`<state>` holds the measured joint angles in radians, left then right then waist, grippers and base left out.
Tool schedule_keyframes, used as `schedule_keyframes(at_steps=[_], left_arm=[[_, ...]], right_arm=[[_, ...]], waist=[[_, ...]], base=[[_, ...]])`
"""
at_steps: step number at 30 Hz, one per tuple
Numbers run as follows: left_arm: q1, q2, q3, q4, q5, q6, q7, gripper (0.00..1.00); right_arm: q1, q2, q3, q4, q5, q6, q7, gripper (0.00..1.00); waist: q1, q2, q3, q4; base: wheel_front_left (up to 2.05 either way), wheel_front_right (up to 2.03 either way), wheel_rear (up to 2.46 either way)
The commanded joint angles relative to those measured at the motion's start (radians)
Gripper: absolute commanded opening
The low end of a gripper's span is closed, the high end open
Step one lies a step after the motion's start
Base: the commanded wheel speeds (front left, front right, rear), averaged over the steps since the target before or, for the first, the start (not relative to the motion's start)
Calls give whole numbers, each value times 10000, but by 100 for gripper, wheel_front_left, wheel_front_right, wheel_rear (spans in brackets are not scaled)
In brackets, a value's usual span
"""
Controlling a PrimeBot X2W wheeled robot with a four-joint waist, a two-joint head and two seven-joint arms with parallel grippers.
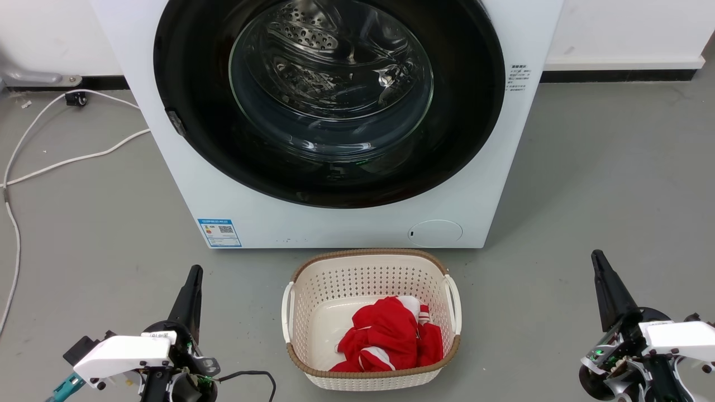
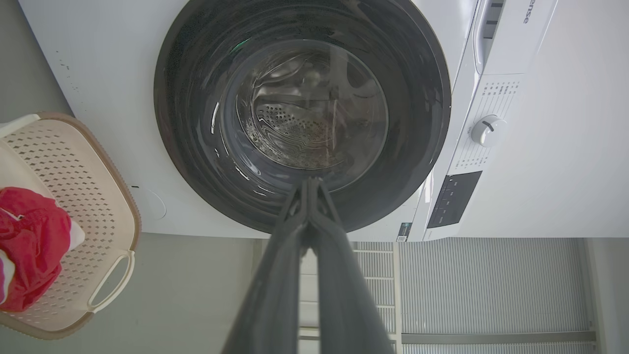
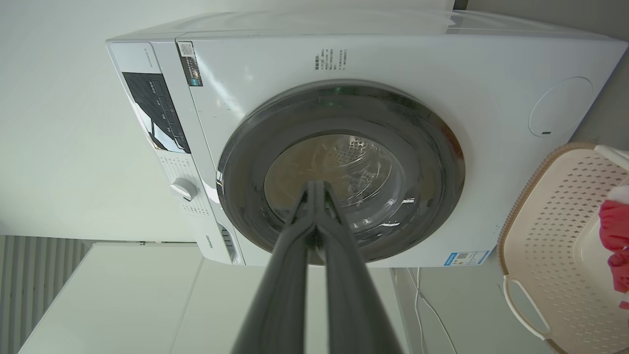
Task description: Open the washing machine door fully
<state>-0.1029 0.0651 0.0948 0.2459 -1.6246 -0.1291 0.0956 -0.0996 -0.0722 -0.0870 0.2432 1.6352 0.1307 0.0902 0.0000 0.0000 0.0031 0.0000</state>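
Left gripper (image 1: 195, 272) and right gripper (image 1: 597, 257) sit pinched together, empty, well apart from the shut door (image 1: 190, 84). I'd hook its left-edge catch (image 1: 176, 123), then swing wide.

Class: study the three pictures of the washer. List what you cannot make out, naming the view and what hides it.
1. Head view: the washing machine door is cut off at its top by the picture's upper edge.
2. Head view: the blue label has print too small to read.
3. Left wrist view: the red cloth is cut off by the left edge.
4. Right wrist view: the control panel markings are too small and blurred.
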Motion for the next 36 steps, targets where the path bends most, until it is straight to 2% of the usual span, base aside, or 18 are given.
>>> schedule_keyframes(at_steps=[1,7,8,19,26,29,36], left_arm=[[-82,-6,12,9,21,-29,42,0],[-84,-15,29,11,34,-29,55,0],[-1,-17,21,2,12,0,31,100],[105,-51,-213,-294,226,-1,-424,100],[120,-18,-264,-702,1033,-4,-748,100],[116,-16,-279,-945,1598,-5,-874,100],[97,-6,-253,-1548,3018,-7,-1155,100]], right_arm=[[-131,33,-21,19,-82,0,67,0],[-134,43,-44,22,-91,0,71,0],[-1,25,-21,2,-33,0,33,100],[172,61,247,-336,-173,0,-429,100],[259,76,336,-655,-659,0,-737,100],[274,83,346,-809,-1342,0,-862,100],[260,97,355,-1388,-3927,0,-1137,100]], waist=[[0,0,0,0],[0,0,0,0],[1,0,0,0],[0,0,-9,5],[0,0,-16,31],[0,0,-13,36],[0,0,6,46]], base=[[0,0,0],[0,0,0],[0,0,0],[0,0,0],[0,0,0],[0,0,0],[0,0,0]])
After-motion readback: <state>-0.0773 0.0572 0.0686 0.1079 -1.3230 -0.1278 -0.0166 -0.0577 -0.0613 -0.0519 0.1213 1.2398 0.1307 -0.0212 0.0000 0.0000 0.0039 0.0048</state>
